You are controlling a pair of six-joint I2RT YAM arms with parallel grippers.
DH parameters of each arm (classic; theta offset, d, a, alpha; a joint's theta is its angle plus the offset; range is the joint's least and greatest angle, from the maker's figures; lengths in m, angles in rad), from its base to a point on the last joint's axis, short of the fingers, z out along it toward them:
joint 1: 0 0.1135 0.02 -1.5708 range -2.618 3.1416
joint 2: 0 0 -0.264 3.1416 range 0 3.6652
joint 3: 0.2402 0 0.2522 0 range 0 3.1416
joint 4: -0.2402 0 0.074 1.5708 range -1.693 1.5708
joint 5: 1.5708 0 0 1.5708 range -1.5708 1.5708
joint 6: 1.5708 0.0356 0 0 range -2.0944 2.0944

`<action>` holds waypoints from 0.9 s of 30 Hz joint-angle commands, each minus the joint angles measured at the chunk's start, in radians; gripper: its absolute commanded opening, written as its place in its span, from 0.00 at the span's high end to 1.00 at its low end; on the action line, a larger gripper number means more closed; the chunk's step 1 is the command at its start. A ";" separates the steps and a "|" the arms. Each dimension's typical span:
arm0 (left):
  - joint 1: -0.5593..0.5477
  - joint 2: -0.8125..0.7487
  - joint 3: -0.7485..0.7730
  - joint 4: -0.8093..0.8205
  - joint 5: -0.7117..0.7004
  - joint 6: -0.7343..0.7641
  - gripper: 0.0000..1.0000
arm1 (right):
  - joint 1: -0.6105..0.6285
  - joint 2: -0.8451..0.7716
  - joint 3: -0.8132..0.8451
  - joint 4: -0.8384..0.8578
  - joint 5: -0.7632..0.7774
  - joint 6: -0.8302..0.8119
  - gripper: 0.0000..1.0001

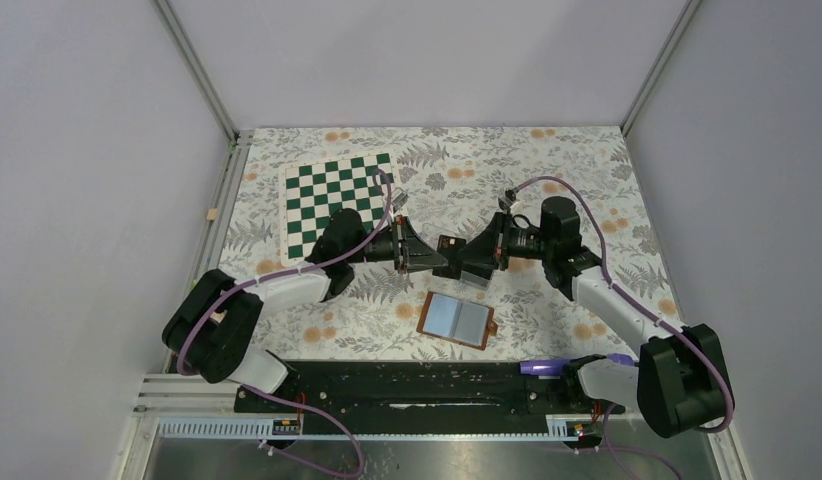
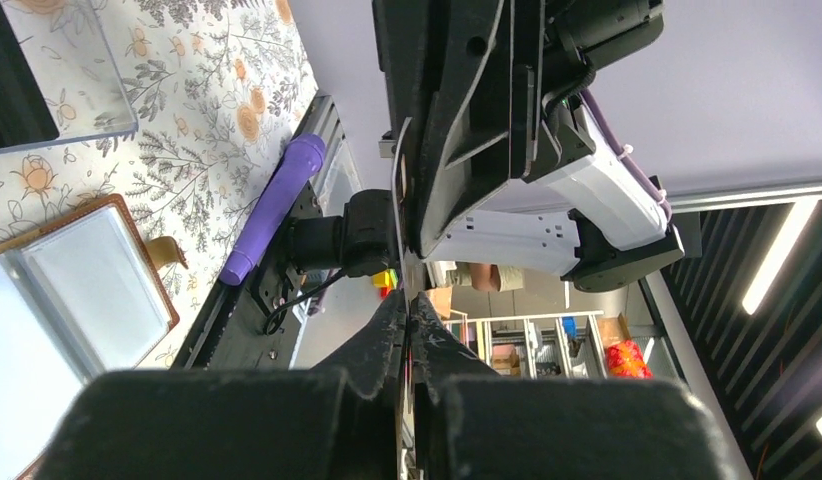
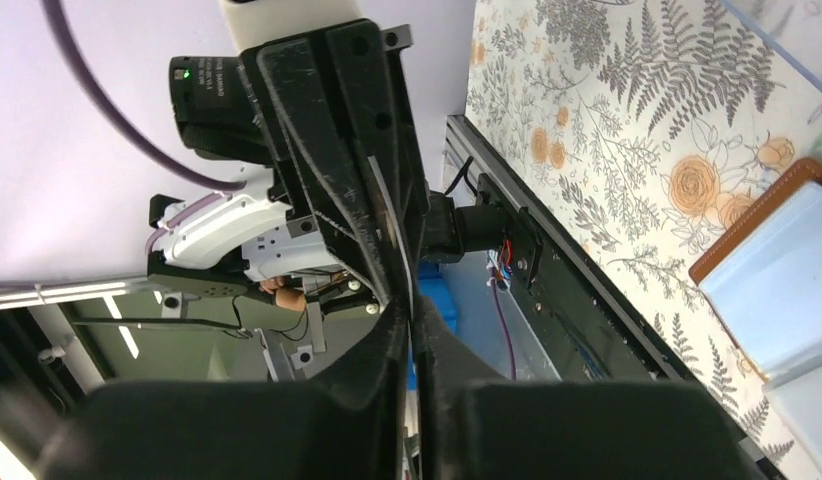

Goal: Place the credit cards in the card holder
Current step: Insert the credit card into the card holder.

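Here, card holder (image 1: 457,320) open flat, credit card (image 1: 449,243) aloft

Soft, even overhead light; faint shadows fall on the surface (image 1: 587,170) beyond the card holder (image 1: 457,320). Wrist views: dark foreground blurred, card holder washed pale, strip lights (image 2: 782,255) glaring.

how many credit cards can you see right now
1: a credit card, edge-on, pinched in the left gripper, its far end in the jaws of the right gripper. A dark shape in the clear box may be more; cannot tell.
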State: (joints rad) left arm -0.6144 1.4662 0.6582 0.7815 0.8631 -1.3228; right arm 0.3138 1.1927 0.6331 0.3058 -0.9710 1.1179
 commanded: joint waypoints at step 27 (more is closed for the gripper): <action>-0.024 0.161 -0.018 -0.847 -0.372 0.571 0.76 | 0.026 -0.065 -0.303 -0.218 0.423 -0.287 1.00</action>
State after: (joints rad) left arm -0.6205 1.6012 0.6735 -0.1028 0.5243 -0.7578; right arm 0.3260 1.1152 0.3496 0.0273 -0.6327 0.8516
